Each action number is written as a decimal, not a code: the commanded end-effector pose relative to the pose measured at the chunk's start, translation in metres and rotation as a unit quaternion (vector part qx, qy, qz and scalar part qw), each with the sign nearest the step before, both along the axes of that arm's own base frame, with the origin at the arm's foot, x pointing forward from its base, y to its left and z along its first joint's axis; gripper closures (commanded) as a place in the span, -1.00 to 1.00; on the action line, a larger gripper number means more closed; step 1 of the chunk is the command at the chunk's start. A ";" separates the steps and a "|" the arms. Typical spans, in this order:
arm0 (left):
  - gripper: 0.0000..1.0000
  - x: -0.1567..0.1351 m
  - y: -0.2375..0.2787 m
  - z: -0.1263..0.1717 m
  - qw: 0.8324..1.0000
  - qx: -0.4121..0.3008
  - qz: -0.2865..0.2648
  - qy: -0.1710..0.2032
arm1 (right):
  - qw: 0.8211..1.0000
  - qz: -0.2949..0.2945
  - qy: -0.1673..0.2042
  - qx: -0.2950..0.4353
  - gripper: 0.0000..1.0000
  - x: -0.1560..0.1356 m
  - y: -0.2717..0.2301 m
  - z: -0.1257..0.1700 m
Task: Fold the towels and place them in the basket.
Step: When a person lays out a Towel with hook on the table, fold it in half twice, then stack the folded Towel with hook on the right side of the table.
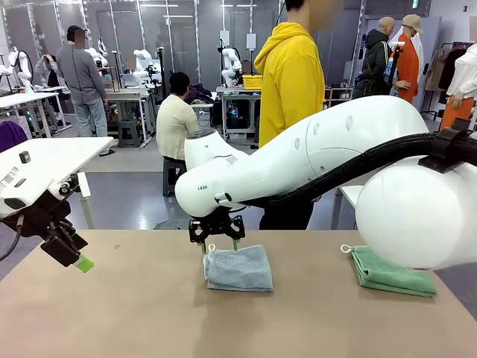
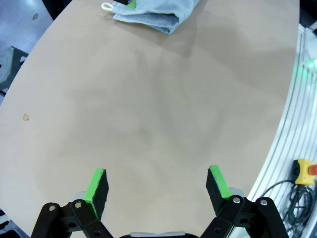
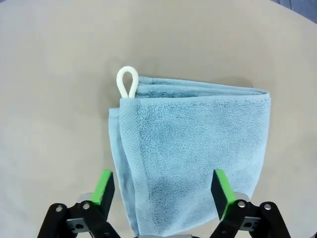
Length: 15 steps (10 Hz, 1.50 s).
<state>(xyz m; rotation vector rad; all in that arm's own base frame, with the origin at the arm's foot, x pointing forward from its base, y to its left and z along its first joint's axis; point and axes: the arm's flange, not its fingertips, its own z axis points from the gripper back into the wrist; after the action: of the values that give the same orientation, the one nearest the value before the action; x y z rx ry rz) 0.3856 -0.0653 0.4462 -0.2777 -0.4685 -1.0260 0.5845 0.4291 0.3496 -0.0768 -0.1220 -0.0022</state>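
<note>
grey-blue towel [image 3: 190,153]: folded, under right gripper [image 3: 163,188], jaws spread
green towel [image 1: 391,273]: one, desk's right edge
left gripper [image 2: 156,186]: spread, empty

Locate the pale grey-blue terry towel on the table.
In the front view, the folded pale grey-blue terry towel lies mid-table, directly below the right gripper, with the green terry towel off to the right.

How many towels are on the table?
2. The grey-blue towel lies folded at the table's middle under the right gripper. The green towel lies folded at the robot's right, partly behind the right arm, which could hide more.
</note>
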 end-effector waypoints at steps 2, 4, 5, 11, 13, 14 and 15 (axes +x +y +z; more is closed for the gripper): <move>-1.00 0.001 -0.003 -0.001 1.000 0.003 0.005 0.004 | 1.000 0.000 0.000 0.000 -0.97 0.000 0.000 0.000; -1.00 0.001 -0.003 -0.001 1.000 0.003 0.005 0.004 | 1.000 0.000 0.000 0.000 -0.97 0.000 0.000 0.000; -1.00 0.001 -0.003 -0.001 1.000 0.003 0.005 0.004 | 1.000 0.000 0.000 0.000 -0.97 0.000 0.000 0.000; -1.00 0.001 -0.003 -0.001 1.000 0.003 0.005 0.004 | 1.000 0.000 0.000 0.000 -0.97 0.000 0.000 0.000; -1.00 0.001 -0.003 -0.001 1.000 0.003 0.005 0.004 | 1.000 0.000 0.000 0.000 -0.97 0.000 0.000 0.000; -1.00 0.001 -0.003 -0.001 1.000 0.003 0.005 0.004 | 1.000 0.000 0.000 0.000 -0.97 0.000 0.000 0.000; -1.00 0.001 -0.003 -0.001 1.000 0.003 0.005 0.004 | 1.000 0.000 0.000 0.000 -0.97 0.000 0.000 0.000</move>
<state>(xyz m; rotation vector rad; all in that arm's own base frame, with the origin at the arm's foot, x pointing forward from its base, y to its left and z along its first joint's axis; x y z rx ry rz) 0.3856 -0.0653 0.4462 -0.2779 -0.4684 -1.0255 0.5841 0.4297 0.3494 -0.0756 -0.1206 -0.0017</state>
